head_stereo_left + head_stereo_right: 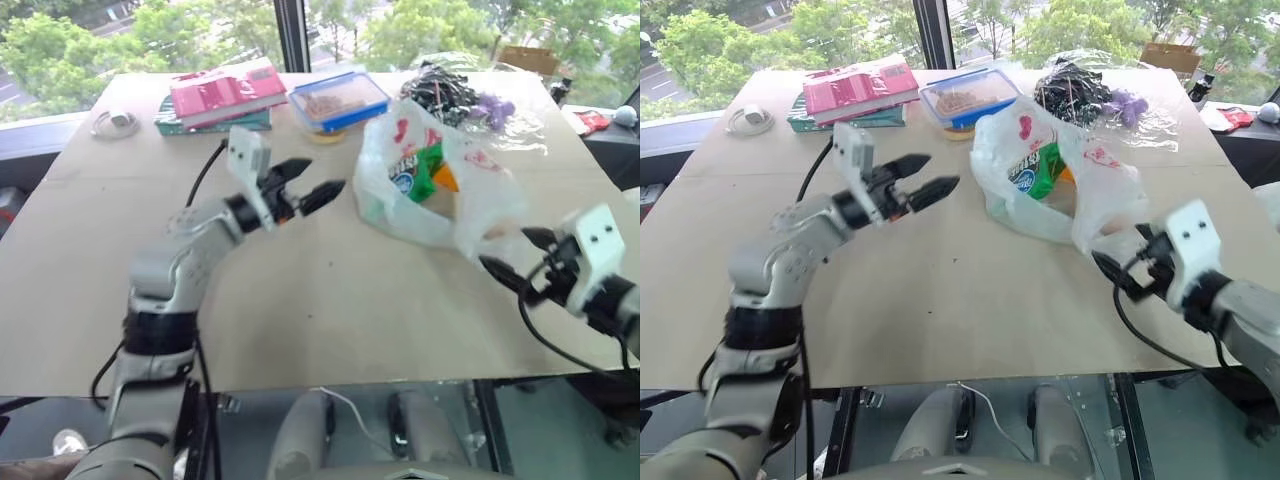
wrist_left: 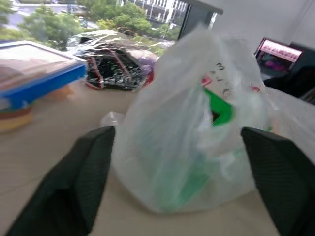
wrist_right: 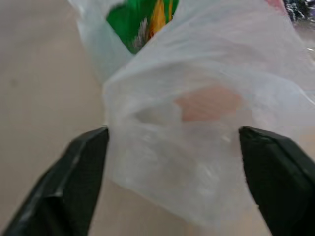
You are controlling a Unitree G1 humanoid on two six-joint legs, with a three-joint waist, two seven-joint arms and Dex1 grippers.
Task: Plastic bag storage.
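Flanking the plastic bag (image 1: 440,185) with fingers spread, the left gripper (image 1: 310,183) and right gripper (image 1: 518,254) are being risked on slippery film tearing.

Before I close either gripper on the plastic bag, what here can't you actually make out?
- What lies deep in the plastic bag: head views show a green packet through the open mouth, the rest is veiled.
- The packet's print: crumpled film hides most of it.
- The bag's handles: lost among folds in every view.
- Whether the right gripper touches the bag: right wrist view is too blurred to tell.
- Left gripper: open, clearly short of the bag.
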